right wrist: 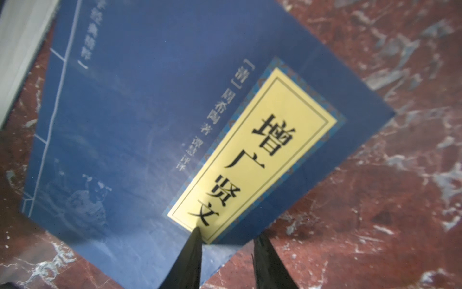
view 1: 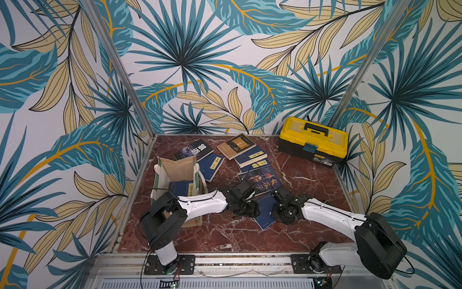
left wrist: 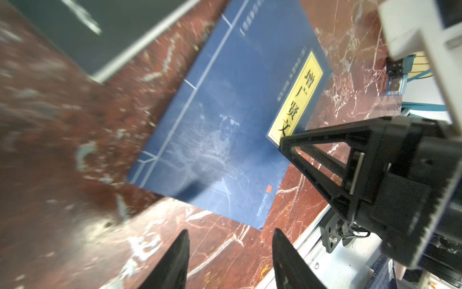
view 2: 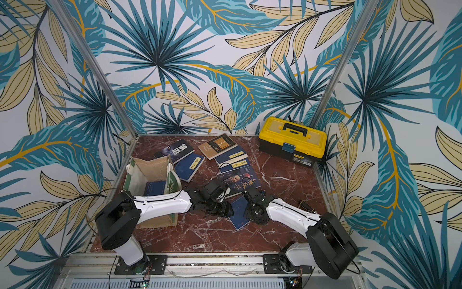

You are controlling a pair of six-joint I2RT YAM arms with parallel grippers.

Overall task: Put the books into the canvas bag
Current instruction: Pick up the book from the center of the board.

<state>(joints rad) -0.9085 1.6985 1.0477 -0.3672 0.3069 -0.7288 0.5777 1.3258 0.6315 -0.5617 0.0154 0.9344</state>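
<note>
Navy book (right wrist: 125, 112) flat on the surface (view 1: 225, 237), flanked by both arms, gripped by neither.
Found it well apart from the canvas bag (view 1: 176, 166), over by the right arm. Noted the right pincer (right wrist: 228, 240) with jaws apart: one tip on the cover by the yellow label, the other off the edge over bare marble; could not tell, through the blur, of any lift at that edge. Noted the left pincer (left wrist: 231, 250) likewise apart and empty, just short of the book's corner. Judged a slip likeliest: thin glossy cover, flush with the surface, apt to skate away or buckle at the corner under a squeeze. Feared also a knock between two pincers so near each other.
</note>
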